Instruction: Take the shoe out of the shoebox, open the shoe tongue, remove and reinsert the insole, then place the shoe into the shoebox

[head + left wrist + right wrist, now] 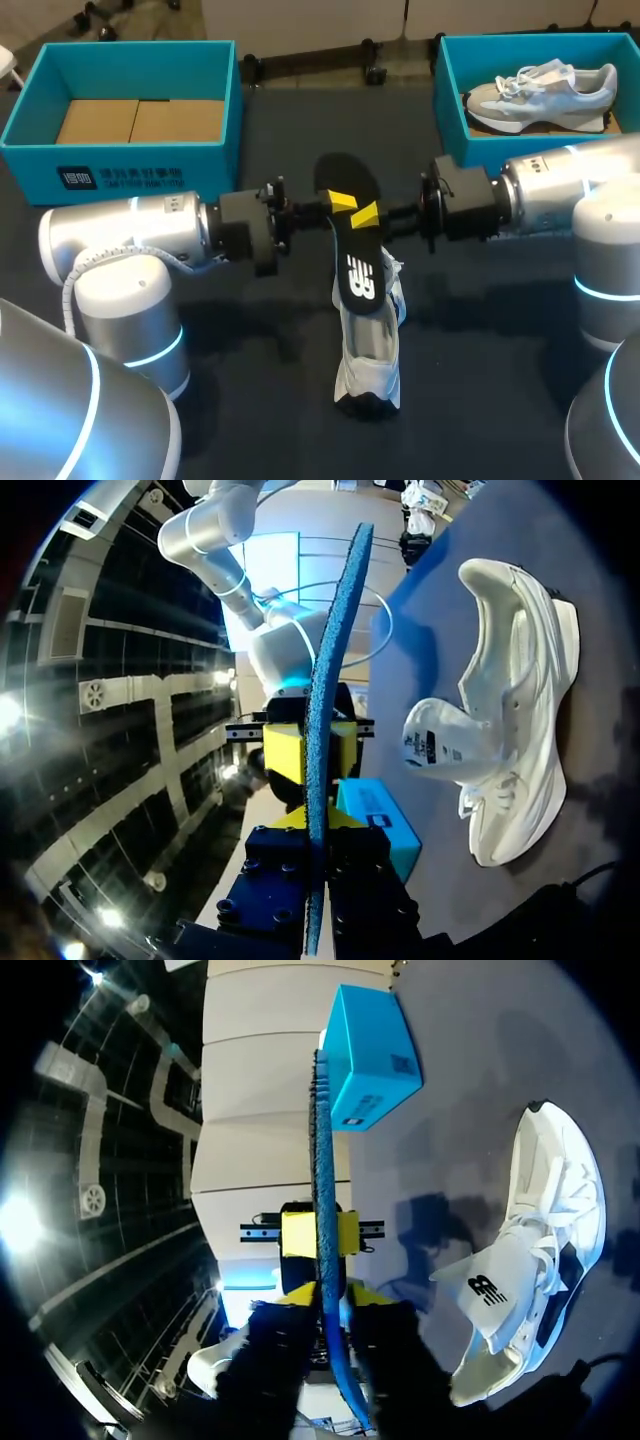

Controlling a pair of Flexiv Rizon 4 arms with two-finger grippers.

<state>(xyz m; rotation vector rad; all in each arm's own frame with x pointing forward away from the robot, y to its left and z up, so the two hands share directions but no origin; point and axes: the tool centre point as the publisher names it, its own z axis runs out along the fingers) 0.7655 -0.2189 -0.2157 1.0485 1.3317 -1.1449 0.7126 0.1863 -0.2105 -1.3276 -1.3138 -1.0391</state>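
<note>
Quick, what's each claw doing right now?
Left claw: closed on the insole.
Right claw: closed on the same insole.

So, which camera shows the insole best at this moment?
The head view. There the insole shows its whole dark upper face with the logo, held over the white sneaker. Both wrist views show it only edge-on, as a thin blue strip, so its shape and face cannot be judged there.
</note>
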